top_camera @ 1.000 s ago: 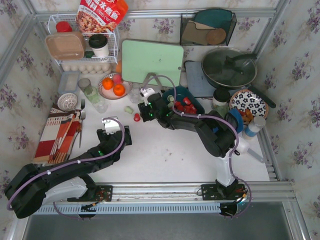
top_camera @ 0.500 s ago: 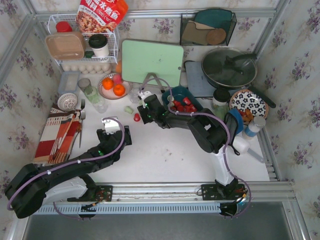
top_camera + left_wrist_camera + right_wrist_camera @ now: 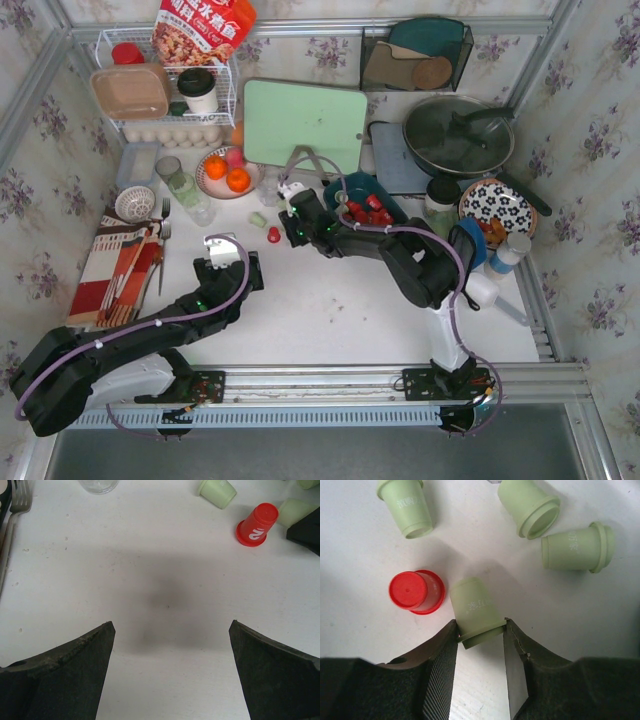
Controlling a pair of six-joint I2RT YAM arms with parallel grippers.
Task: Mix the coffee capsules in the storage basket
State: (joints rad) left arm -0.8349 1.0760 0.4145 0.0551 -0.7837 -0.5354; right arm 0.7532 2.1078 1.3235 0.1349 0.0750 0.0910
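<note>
The teal-blue storage basket [image 3: 360,183] sits behind the right arm and holds several red capsules [image 3: 372,205]. Loose capsules lie on the white table to its left. In the right wrist view, my right gripper [image 3: 480,630] is shut on the rim of a pale green capsule [image 3: 474,611] lying on the table. A red capsule [image 3: 415,591] stands right beside it, with three more green ones [image 3: 575,546] farther off. In the top view the right gripper [image 3: 290,207] is just left of the basket. My left gripper [image 3: 170,630] is open and empty over bare table, near a red capsule [image 3: 257,525].
Clear glasses [image 3: 185,185] and a plate of oranges [image 3: 225,170] stand behind the loose capsules. A green cutting board [image 3: 305,122] is behind the basket, a pan [image 3: 458,135] and a patterned plate [image 3: 497,207] to the right. Cutlery on a striped cloth [image 3: 125,265] lies left.
My right gripper has come down to the loose capsules on the table. The left arm has not moved.
</note>
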